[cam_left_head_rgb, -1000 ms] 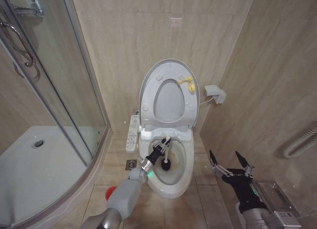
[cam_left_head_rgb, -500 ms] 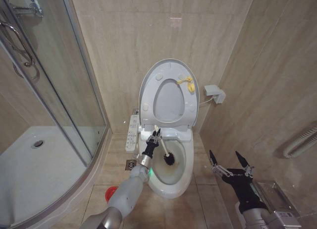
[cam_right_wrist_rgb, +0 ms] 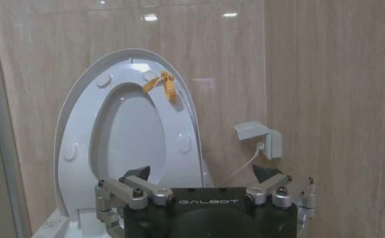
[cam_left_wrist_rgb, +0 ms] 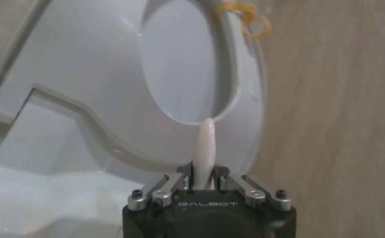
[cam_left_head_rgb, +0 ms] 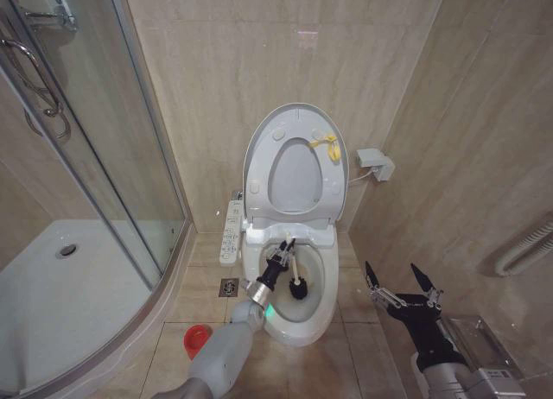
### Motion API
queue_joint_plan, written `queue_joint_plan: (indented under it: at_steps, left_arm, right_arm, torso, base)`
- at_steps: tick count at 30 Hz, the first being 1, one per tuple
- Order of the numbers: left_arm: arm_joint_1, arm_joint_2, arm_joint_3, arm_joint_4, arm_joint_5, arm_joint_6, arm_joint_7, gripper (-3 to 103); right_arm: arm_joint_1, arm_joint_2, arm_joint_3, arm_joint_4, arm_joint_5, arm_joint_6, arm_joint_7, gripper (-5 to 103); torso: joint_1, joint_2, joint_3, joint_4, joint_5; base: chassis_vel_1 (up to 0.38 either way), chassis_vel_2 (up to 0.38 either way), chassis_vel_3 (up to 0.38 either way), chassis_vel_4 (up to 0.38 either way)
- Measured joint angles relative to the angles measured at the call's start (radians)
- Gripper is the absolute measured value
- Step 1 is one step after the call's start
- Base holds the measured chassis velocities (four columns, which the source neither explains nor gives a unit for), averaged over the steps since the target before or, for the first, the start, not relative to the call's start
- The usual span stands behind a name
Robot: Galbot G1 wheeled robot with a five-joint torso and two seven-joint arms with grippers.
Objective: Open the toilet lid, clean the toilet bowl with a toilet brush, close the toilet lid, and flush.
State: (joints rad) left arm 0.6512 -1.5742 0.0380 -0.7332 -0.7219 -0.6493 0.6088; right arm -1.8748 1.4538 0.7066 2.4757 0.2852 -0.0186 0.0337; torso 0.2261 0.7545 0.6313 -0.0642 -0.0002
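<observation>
The toilet lid (cam_left_head_rgb: 294, 176) stands raised against the wall with the ring seat up in front of it, and its yellow loop tag (cam_left_head_rgb: 326, 145) hangs at the top. Below it lies the toilet bowl (cam_left_head_rgb: 318, 317), brownish inside. My left gripper (cam_left_head_rgb: 283, 250) is over the bowl, shut on the white handle of the toilet brush (cam_left_head_rgb: 297, 288), whose dark head is down inside the bowl. In the left wrist view the gripper (cam_left_wrist_rgb: 203, 174) pinches the handle (cam_left_wrist_rgb: 204, 144) before the lid (cam_left_wrist_rgb: 179, 64). My right gripper (cam_left_head_rgb: 402, 282) hovers open to the right of the toilet, also seen facing the lid (cam_right_wrist_rgb: 129, 134).
A glass shower enclosure (cam_left_head_rgb: 104, 157) with a white tray (cam_left_head_rgb: 52, 304) takes up the left. A red holder (cam_left_head_rgb: 198, 338) sits on the floor left of the bowl, near a floor drain (cam_left_head_rgb: 228, 286). A control panel (cam_left_head_rgb: 230, 231) flanks the toilet. A wall box (cam_left_head_rgb: 375, 164) sits on the right.
My left gripper swung back toward the seat hinge, then came forward again, sweeping the brush head around inside the bowl. The right arm has stayed still.
</observation>
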Motion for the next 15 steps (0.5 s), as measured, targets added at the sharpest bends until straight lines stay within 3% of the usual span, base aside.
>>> queue_joint_plan:
  at_steps: [8, 15]
  left_arm:
    - [0.065, 0.100, 0.010, -0.109, 0.045, 0.023, -0.053, 20]
    - [0.146, 0.178, 0.011, -0.225, -0.037, 0.073, -0.133, 20]
  right_arm:
    - [0.000, 0.000, 0.000, 0.000, 0.000, 0.000, 0.000, 100]
    - [0.000, 0.000, 0.000, 0.000, 0.000, 0.000, 0.000, 100]
  torso:
    - [0.000, 0.000, 0.000, 0.0002, 0.0001]
    - [0.000, 0.000, 0.000, 0.0003, 0.0001]
  base:
    - [0.000, 0.000, 0.000, 0.000]
    - [0.000, 0.000, 0.000, 0.000]
